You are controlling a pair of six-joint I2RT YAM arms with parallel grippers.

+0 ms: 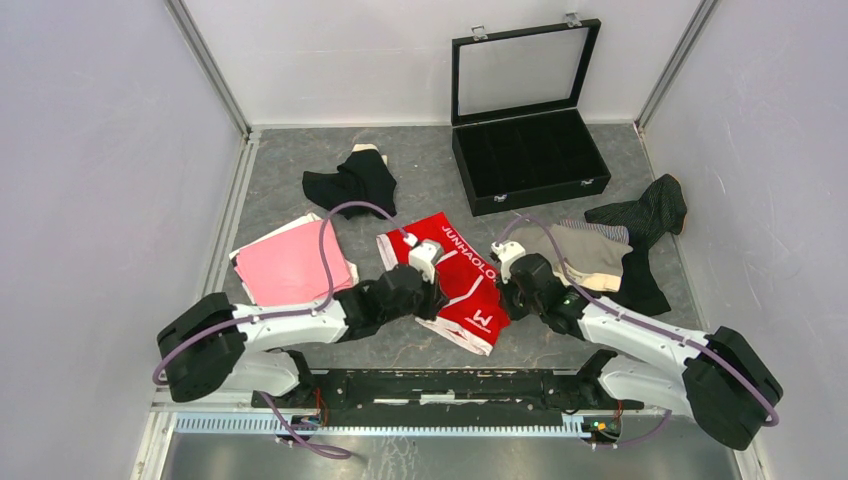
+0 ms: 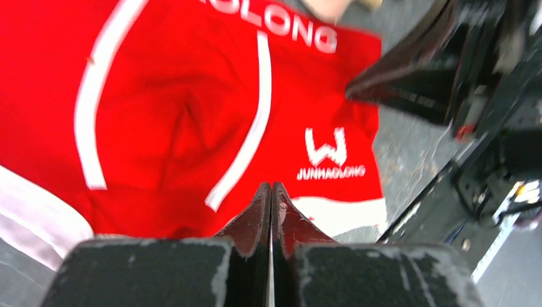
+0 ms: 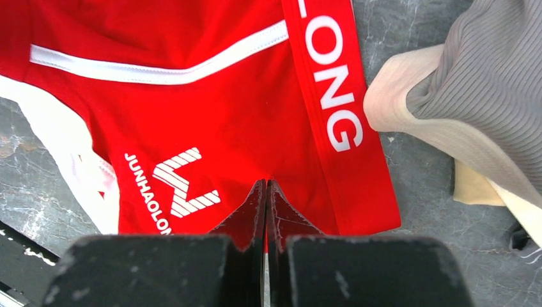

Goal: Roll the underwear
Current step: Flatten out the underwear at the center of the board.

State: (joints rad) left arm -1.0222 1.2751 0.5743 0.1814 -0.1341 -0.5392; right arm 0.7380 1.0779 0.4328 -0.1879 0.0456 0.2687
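Lying mid-table: the red underwear (image 1: pixel 455 285) with white lettering, spread flat on the grey table (image 1: pixel 420 185) between the two wrists, its lettered waistband along the edge nearer the right arm.
Left gripper (image 2: pixel 271 192): jaws clenched tight, tips low over the red cloth near a curved white stripe; I cannot tell whether any fabric is pinched between them.
Right gripper (image 3: pixel 266 188): jaws likewise pressed together, tips at the red cloth between the white logo and the waistband; a catch on the fabric cannot be made out.
Pink garment (image 1: pixel 295 265): flat at the left of the table, apart from the red piece.
Black garment (image 1: pixel 352 180): crumpled, toward the back left.
Beige and grey garment (image 1: pixel 580 255): just beside the red waistband, on the right.
Dark pinstriped garment (image 1: pixel 645 215): at the far right, partly under the beige one.
Black case (image 1: pixel 530 150): at the back, its glass lid standing open.
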